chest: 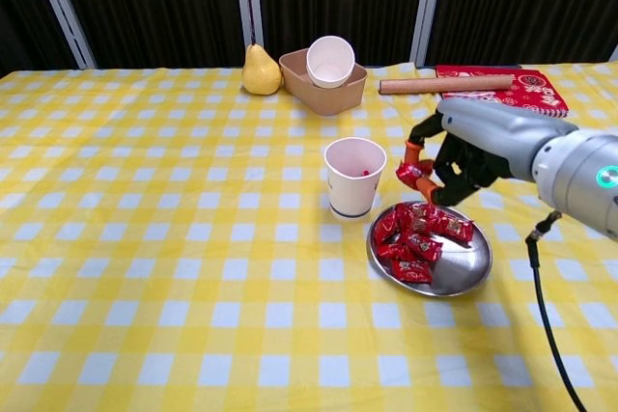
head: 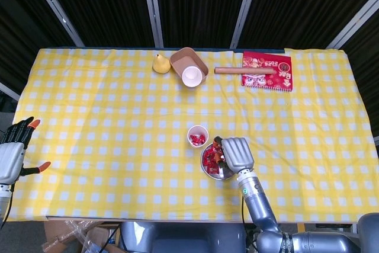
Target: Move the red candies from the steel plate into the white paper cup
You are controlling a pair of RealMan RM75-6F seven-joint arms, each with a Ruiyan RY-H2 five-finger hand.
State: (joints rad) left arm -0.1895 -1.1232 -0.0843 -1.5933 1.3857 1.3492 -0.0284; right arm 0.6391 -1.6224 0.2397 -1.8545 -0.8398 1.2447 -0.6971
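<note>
On a yellow-and-white checked tabletop (chest: 145, 238), the right hand (chest: 463, 156) hangs above a round steel plate (chest: 463, 272), its fingers (chest: 413, 153) pinching one red wrapped candy (chest: 409, 174) just to the right of a white paper cup (chest: 353, 177). More red candies (chest: 417, 231) lie heaped on the plate's left half, and the plate sits just right of the cup, which holds some red candy inside. The left hand (head: 15, 152) rests far left of the cup at the tabletop's edge, fingers spread and holding nothing.
</note>
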